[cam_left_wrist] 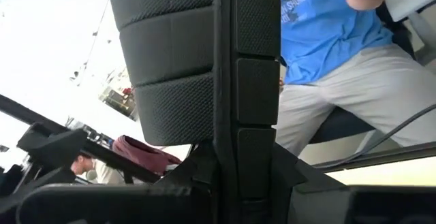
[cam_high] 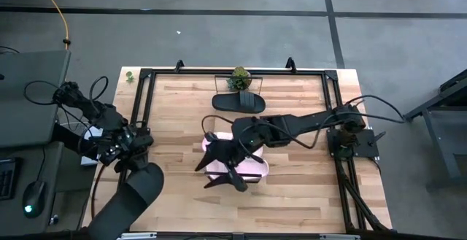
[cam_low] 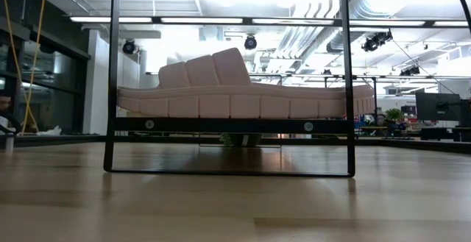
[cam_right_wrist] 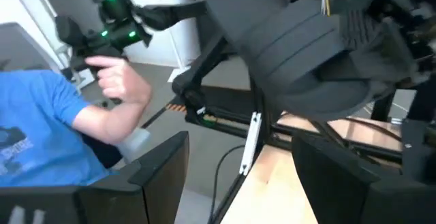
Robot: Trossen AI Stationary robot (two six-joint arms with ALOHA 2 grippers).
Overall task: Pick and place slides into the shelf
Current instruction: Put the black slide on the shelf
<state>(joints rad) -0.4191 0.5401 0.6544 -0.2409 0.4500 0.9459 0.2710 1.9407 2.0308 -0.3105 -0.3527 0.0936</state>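
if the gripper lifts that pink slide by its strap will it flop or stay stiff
Probably fairly stiff: in the low view the pink slide has a thick, segmented sole that keeps its long shape. It looks like foam, so likely light for its bulk. The flat sole should not roll, though lifted by the ribbed strap it may tilt toe-down.

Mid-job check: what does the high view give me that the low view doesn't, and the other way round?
High only: both arms, the left gripper shut on a raised black slide, the right gripper open over a pink slide, and a second black slide by the plant. Low only: a pink slide's side profile on the shelf rail, with the room behind. Both: pink slide, wood tabletop, black frame.
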